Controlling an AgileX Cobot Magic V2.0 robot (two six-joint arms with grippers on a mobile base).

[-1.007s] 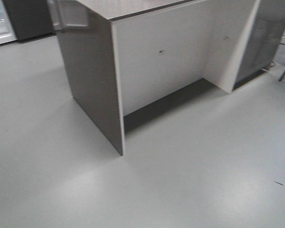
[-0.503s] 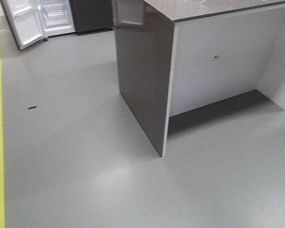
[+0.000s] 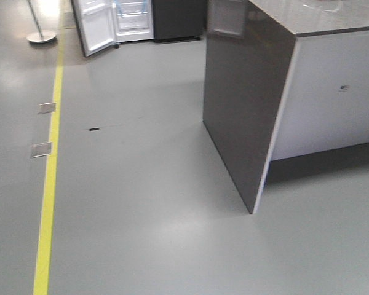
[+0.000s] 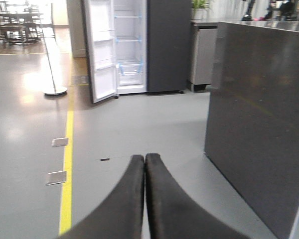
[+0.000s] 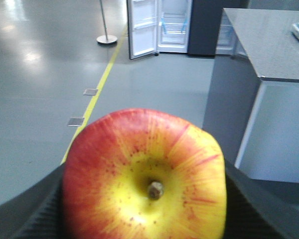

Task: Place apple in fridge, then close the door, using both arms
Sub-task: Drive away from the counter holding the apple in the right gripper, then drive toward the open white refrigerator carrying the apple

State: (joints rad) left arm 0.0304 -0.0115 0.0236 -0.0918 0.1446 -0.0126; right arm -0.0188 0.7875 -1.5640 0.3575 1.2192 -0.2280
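The right gripper (image 5: 145,211) held the red, yellow-patched apple (image 5: 142,149); the left gripper (image 4: 144,167) was closed on nothing. The tall dark-grey fridge (image 4: 164,45) stood well ahead, its white-lined door (image 4: 103,55) apparently open. The approach required a steady grip and a heading square to the opening.

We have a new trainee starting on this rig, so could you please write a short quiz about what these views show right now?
1. True or false: the door of the fridge stands open.
2. Which gripper holds the apple? A left, B right, C neither.
3. Fill in: the left gripper is ____, with nothing held.
Key: 1 true; 2 B, the right gripper; 3 shut.
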